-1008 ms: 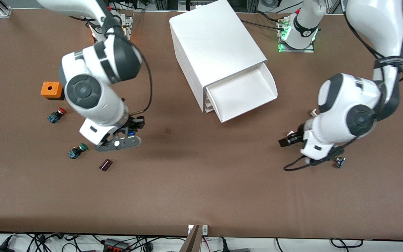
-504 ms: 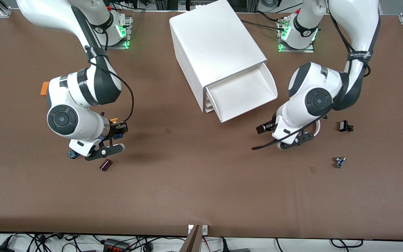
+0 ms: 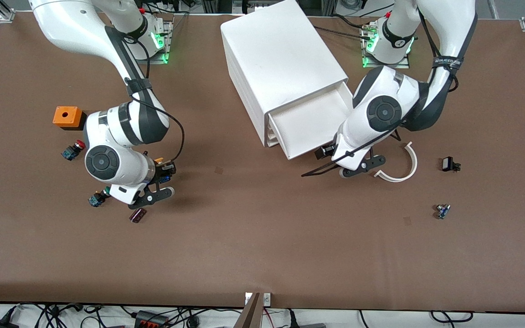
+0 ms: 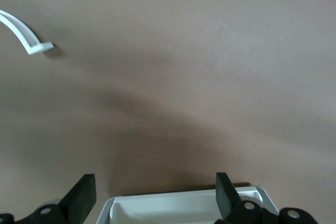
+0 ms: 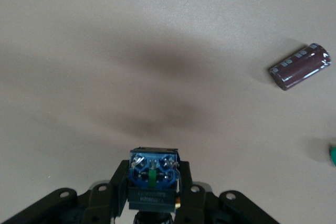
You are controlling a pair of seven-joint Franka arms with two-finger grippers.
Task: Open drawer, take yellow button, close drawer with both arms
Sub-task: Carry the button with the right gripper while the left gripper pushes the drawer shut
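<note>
Front view: the right gripper (image 3: 164, 171), middle left, is closed on the button (image 3: 162, 165). The left gripper (image 3: 324, 152), fingers spread wide and empty, is at the open drawer (image 3: 310, 125), center.

Left wrist view: the drawer's corner (image 4: 184, 208) lies at bottom, between the fingers (image 4: 227, 195).

Right wrist view: the button's blue body (image 5: 153, 174) is clamped at bottom center.

Left gripper (image 3: 325, 152) (open) now at drawer (image 3: 311, 122)
</note>
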